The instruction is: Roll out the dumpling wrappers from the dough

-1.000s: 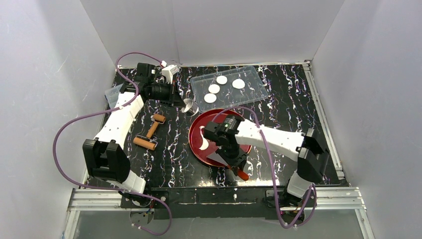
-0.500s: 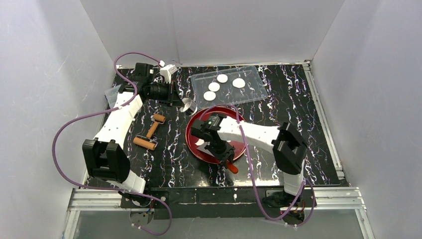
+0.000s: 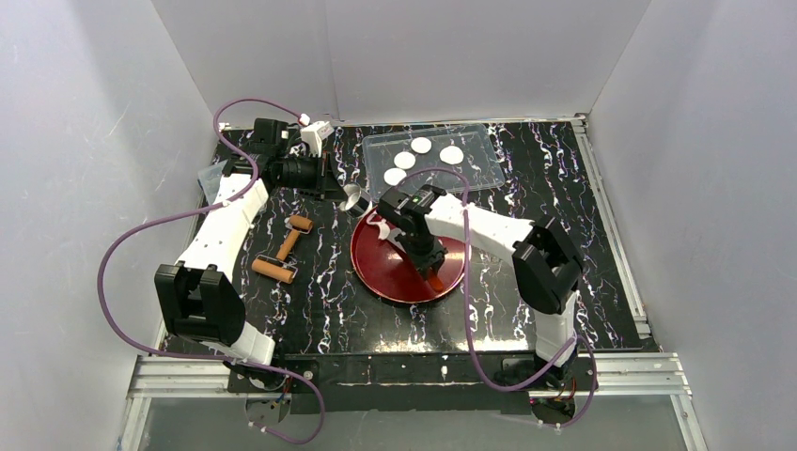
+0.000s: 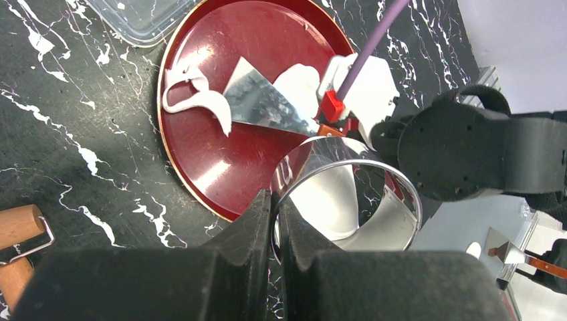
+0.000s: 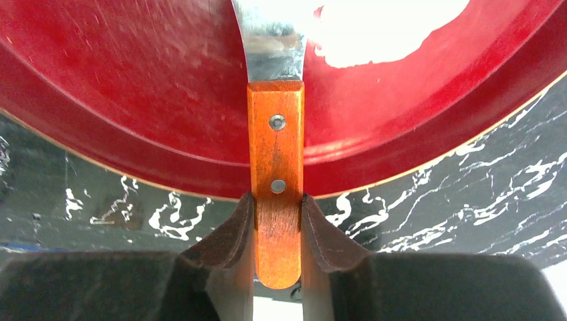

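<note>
The dough (image 4: 198, 100), a thin ragged strip and a soft lump on the red plate (image 3: 395, 277) at mid-worktop (image 3: 320, 301), looks light, limp and sticky, and would likely tear if pinched, so it is best lifted from beneath. The right gripper (image 5: 275, 200) is clenched on the wooden handle of the scraper (image 5: 275, 120), whose blade lies between strip and lump. The left gripper (image 4: 274, 200) is clamped on the rim of the metal ring (image 4: 327, 200) by the plate's far-left edge, and the round wrappers (image 3: 404, 161) lie in the clear tray (image 3: 475, 169) beyond.
</note>
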Available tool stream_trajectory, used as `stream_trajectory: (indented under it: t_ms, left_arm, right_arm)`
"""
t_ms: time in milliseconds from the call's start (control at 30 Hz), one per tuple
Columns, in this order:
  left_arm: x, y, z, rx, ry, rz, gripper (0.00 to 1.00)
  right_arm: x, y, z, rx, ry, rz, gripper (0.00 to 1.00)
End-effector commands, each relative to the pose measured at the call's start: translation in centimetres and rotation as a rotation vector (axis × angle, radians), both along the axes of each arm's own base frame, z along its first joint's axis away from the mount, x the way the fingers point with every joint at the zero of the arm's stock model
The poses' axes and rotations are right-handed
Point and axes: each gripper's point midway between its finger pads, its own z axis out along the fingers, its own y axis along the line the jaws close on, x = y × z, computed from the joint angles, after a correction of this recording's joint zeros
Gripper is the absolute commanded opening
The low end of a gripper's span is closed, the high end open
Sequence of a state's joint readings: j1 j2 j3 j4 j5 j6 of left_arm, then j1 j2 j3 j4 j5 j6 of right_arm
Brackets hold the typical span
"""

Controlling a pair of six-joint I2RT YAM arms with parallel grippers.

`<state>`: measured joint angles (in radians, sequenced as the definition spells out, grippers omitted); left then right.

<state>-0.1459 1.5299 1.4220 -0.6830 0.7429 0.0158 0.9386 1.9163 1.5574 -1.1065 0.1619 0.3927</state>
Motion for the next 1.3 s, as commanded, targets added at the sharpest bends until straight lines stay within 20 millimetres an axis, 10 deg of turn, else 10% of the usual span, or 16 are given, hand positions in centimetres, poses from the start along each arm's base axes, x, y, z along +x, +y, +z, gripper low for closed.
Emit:
stream_trajectory:
  t_ms: [0, 500, 1267]
  left_arm:
    - [-0.5, -0.1, 2.2, -0.032, -0.047, -0.012, 0.00]
    - [-0.4, -0.1, 2.3, -0.031, -0.054, -0.011, 0.00]
    - [-0.2, 0.0, 1.9, -0.024, -0.062, -0.009, 0.00]
  right_arm:
    - [3.6, 2.6, 0.7, 0.099, -0.093, -0.021, 0.01]
    - [7.7, -6.3, 5.6, -0.016, -0.280, -0.167, 0.01]
    - [-10.2, -12.5, 8.0, -0.051, 0.143, -0.102, 0.01]
